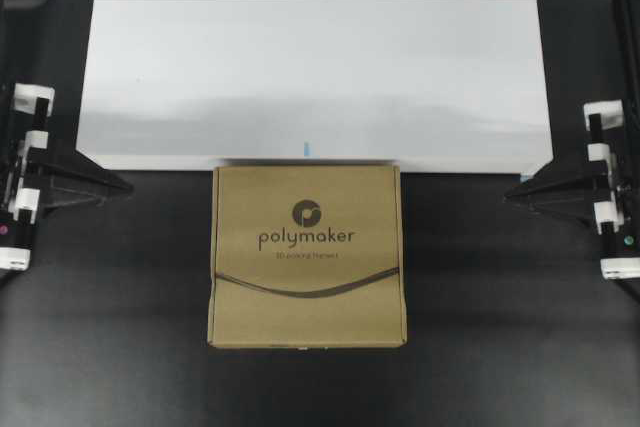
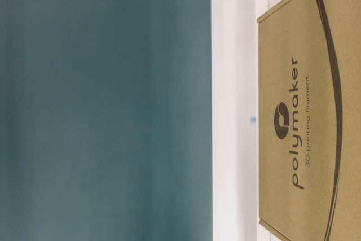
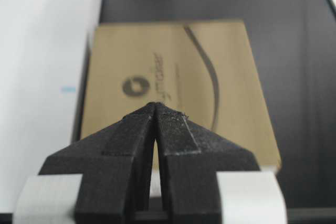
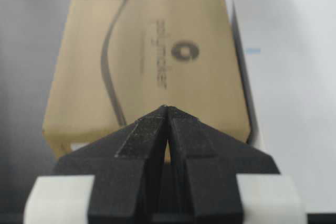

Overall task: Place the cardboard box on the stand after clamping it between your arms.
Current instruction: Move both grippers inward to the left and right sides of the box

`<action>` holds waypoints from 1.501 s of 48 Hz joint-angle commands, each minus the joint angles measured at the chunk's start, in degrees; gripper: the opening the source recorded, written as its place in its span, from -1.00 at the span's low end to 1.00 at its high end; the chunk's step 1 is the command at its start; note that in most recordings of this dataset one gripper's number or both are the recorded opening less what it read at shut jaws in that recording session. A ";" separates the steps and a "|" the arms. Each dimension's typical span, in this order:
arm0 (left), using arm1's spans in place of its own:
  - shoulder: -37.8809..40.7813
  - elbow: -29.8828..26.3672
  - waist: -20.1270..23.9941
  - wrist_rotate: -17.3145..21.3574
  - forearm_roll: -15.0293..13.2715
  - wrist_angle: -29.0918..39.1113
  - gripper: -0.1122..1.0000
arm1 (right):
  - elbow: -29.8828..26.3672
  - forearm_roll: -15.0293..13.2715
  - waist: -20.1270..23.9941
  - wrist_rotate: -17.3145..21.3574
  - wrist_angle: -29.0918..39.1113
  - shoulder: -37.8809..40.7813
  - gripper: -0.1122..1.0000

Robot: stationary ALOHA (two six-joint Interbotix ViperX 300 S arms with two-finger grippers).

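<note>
Risk: both closed, empty grippers, left point(image 1: 128, 185) and right point(image 1: 510, 190), squeeze unevenly and the cardboard box point(image 1: 307, 257) between them twists on the tabletop point(image 1: 200, 67).

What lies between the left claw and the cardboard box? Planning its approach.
Only bare black tabletop separates the left claw from the brown polymaker cardboard box, overhead view.

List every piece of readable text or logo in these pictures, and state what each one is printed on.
"polymaker": on the top of the cardboard box, under a dark round logo.
"3D printing filament": smaller line beneath it, legible in the table-level view, blurred overhead.
The white stand carries no text, only small blue marks at its front edge.
</note>
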 commanded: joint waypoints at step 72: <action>43.33 -10.37 -5.10 -8.44 0.18 6.06 0.59 | -14.77 0.09 2.81 5.63 1.58 50.71 0.66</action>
